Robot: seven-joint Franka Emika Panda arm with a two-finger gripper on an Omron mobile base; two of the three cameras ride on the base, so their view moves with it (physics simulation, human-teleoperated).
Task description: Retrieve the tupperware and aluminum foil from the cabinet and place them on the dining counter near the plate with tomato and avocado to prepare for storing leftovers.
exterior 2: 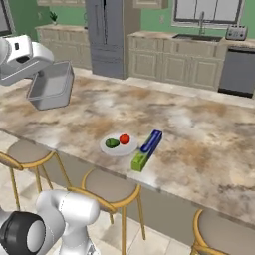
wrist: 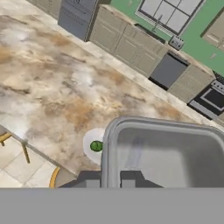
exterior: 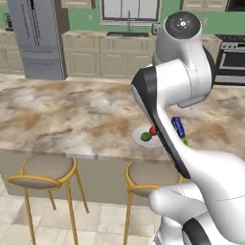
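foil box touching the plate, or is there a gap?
Apart. In the right base view a strip of bare counter shows between the plate rim and the foil box, which lies just to its right.

Base views flank arm, sharing dining counter (exterior: 72, 110); hand view looks down.

Home kitchen, I note: grey double-door fridge (exterior: 36, 38), beige base cabinets (exterior: 103, 57), sink under window (exterior 2: 201, 36), steel stove (exterior: 232, 60), marbled beige-brown bench (exterior 2: 199, 134) with yellow-framed round stools (exterior: 47, 171).
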